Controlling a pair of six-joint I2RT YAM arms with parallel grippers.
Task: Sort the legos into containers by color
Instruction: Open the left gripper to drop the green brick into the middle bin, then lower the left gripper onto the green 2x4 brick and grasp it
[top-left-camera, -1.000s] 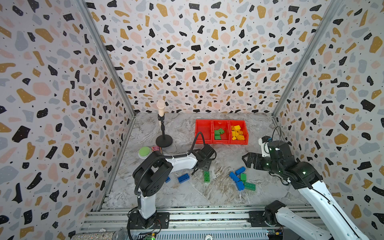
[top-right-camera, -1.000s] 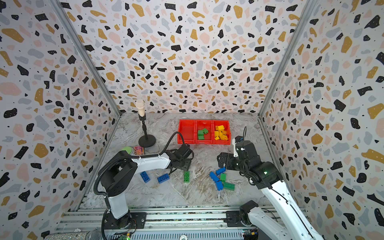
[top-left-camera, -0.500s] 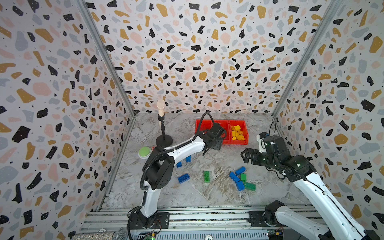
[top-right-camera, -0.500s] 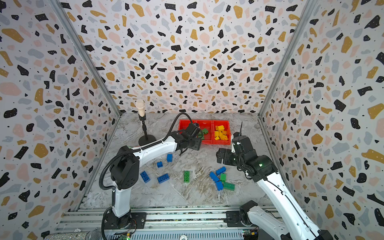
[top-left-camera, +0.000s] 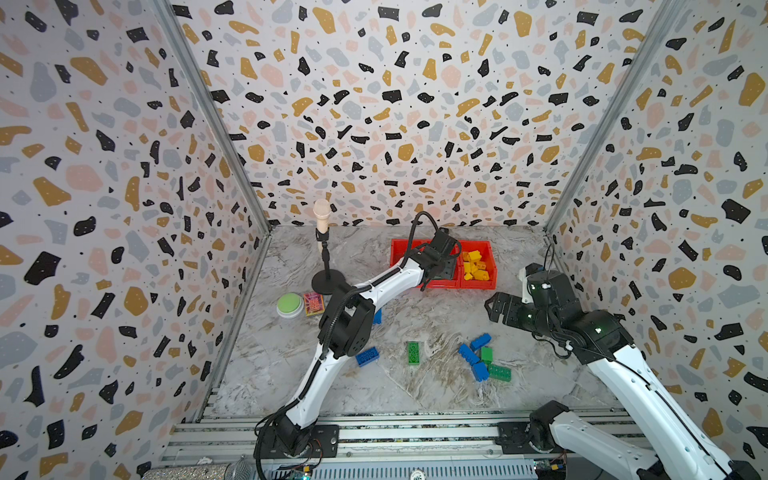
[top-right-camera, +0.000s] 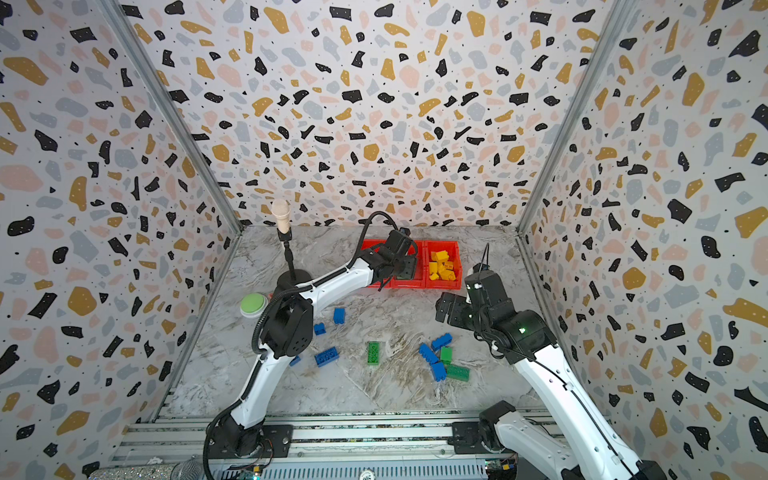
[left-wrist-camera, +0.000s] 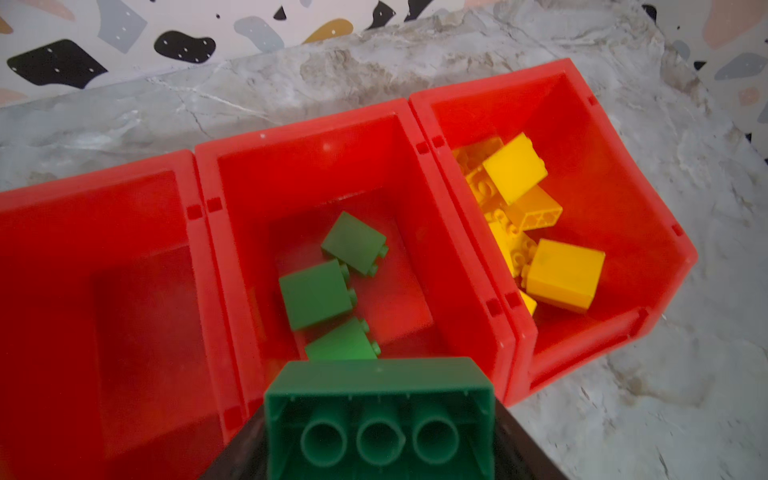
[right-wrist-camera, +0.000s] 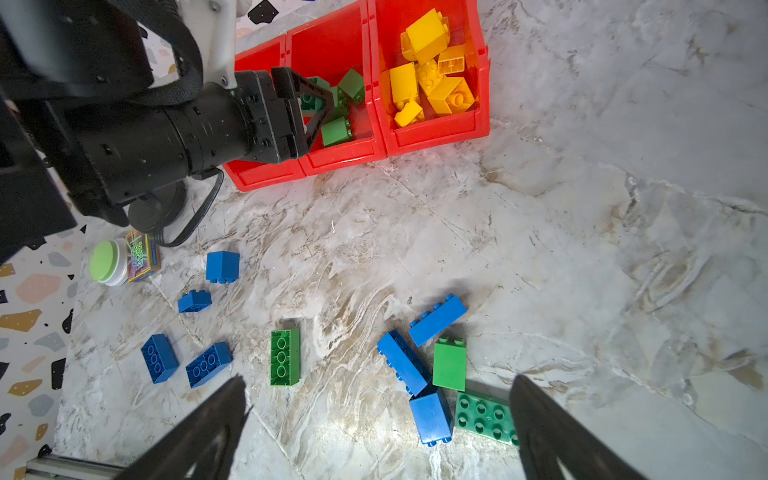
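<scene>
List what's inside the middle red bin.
Three green bricks lie inside the middle bin; no other colour shows. Part of its floor is covered by the long green brick gripped in the left tool, so anything there is hidden.

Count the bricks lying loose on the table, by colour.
Blue bricks: 7
Green bricks: 3
Total: 10
</scene>
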